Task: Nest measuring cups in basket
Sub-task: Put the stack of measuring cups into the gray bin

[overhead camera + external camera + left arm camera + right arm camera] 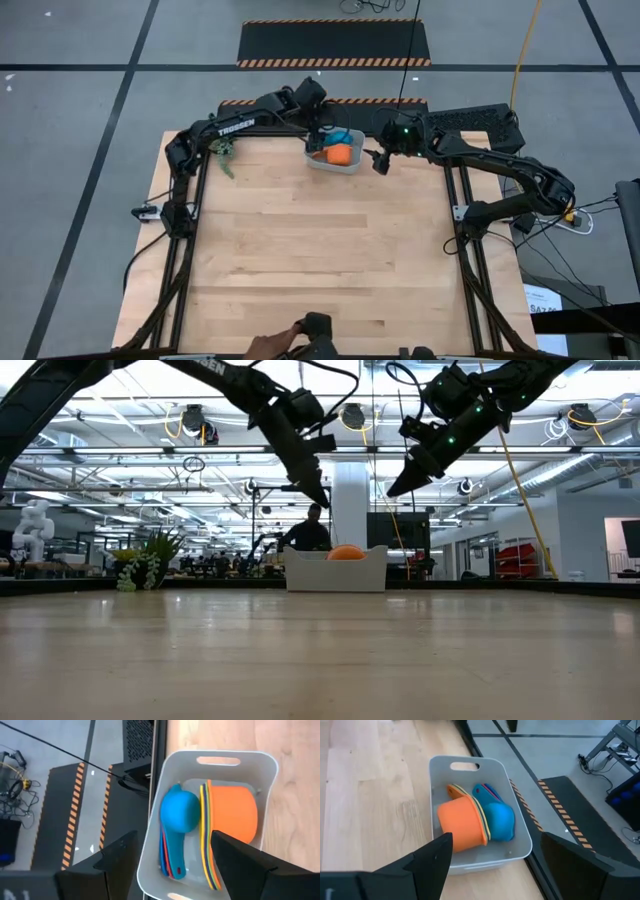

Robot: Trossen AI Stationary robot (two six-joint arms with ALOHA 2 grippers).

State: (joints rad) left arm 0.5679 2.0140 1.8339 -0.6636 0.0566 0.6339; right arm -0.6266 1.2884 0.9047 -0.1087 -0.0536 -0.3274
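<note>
Pale wood table [330, 260] at the edge of a grey workshop floor with striped hazard mats. The basket [334, 163] sits at the table's far edge, between the two grippers. Inside it the cups lie on their sides in two nested stacks: an orange stack [461, 824] and a blue stack [499, 820], touching each other. The left gripper [320, 133] hangs above the basket's left end, fingers spread, nothing held. The right gripper [381, 160] hangs just beside the basket's right wall, fingers spread wide, nothing held. A small plant [222, 152] stands well off to the left gripper's outer side.
</note>
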